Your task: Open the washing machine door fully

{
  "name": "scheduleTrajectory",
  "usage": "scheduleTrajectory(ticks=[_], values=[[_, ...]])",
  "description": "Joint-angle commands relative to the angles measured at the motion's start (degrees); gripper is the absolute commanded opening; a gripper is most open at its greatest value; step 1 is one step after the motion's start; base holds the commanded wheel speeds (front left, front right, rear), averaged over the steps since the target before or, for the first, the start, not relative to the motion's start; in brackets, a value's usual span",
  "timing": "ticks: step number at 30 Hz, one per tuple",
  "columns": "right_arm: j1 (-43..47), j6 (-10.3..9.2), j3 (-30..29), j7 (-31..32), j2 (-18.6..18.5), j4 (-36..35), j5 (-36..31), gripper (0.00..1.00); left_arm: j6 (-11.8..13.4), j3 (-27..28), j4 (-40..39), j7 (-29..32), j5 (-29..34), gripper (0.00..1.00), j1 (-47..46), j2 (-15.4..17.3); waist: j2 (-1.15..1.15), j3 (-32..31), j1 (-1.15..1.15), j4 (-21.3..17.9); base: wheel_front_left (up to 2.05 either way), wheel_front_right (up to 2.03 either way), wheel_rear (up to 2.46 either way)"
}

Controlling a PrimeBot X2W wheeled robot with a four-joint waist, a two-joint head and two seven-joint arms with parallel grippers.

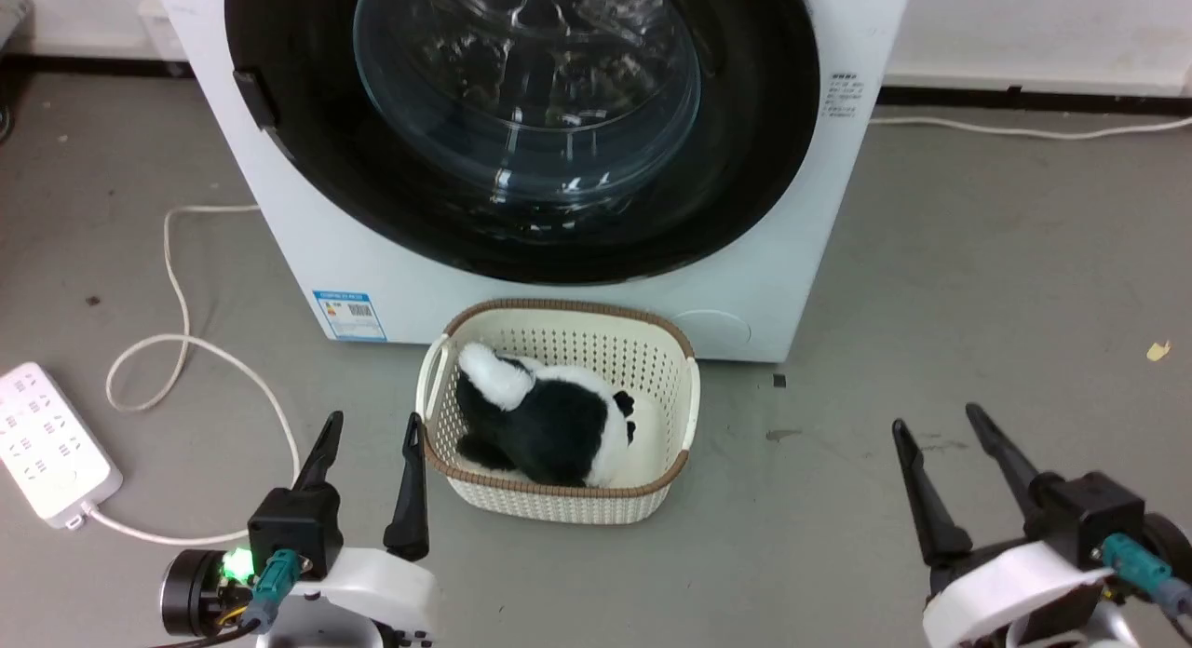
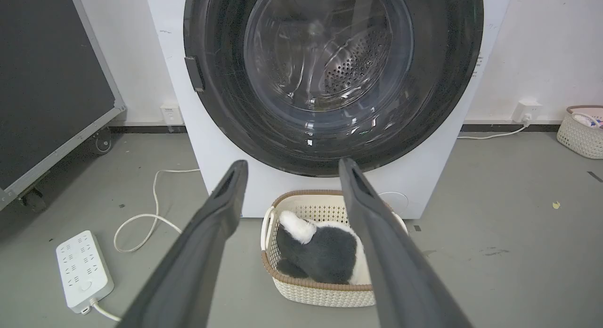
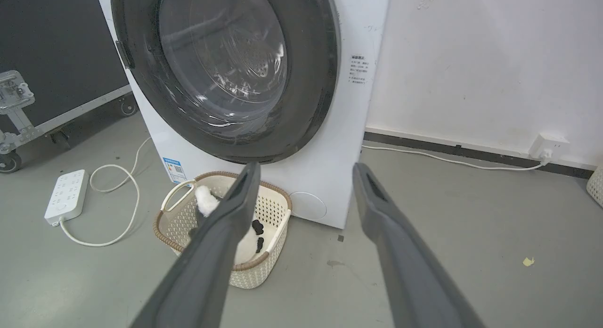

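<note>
Washing machine door (image 1: 526,117): glossy black ring, bulging clear glass, shut on white washing machine (image 1: 391,285); left end effector (image 1: 372,417) and right end effector (image 1: 936,416) spread, empty.

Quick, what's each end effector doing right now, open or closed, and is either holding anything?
Left end effector: open, holding nothing.
Right end effector: open, holding nothing.

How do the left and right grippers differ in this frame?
The left gripper stands right beside the basket; the right gripper hangs over bare floor, well apart from it. The left gripper's fingers lean slightly right, the right gripper's lean left. Both are open, hold nothing and are clear of the shut door.
</note>
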Motion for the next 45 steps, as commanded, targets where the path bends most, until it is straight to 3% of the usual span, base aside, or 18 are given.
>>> scheduleTrajectory(ticks=[1, 16, 17, 18, 33, 45], values=[[-1.41, -0.01, -0.16, -0.53, -0.61, -0.36, 0.82, 1.00, 0.39, -0.23, -0.46, -0.58, -0.46, 1.00, -0.76, 0.03, 0.00, 0.65, 0.00, 0.26, 0.00, 0.00, 0.00], [-10.38, -0.02, -1.61, 1.51, -2.99, -0.46, 8.06, 1.00, 1.68, -2.79, -1.75, -2.39, -1.92, 1.00, -3.57, 0.05, 0.00, 5.67, 0.00, 2.41, 0.00, 0.00, 0.00], [-11.09, -0.02, -1.91, 1.89, -2.93, -0.21, 8.60, 0.88, 1.75, -2.90, -1.81, -2.51, -2.04, 1.00, -3.68, 0.05, 0.00, 5.96, 0.00, 2.55, 0.00, 0.00, 0.00], [-13.37, -0.02, -2.77, 3.05, -2.85, 0.48, 10.47, 0.00, 1.95, -3.29, -2.00, -2.86, -2.41, 1.00, -4.12, 0.06, 0.00, 6.80, 0.00, 3.11, 0.00, 0.00, 0.00], [-27.78, -0.02, -12.07, 11.20, -0.65, 7.94, 20.03, 0.00, 3.27, -4.80, -3.08, -4.54, -4.18, 1.00, -5.62, 0.07, 0.00, 10.13, 0.00, 5.73, 0.00, 0.00, 0.00], [-43.76, -0.03, -23.16, 19.80, 0.31, 20.63, 23.34, 0.00, 4.22, -6.26, -4.09, -5.98, -5.44, 1.00, -7.22, 0.09, 0.00, 13.59, 0.00, 7.61, 0.00, 0.00, 0.00]])
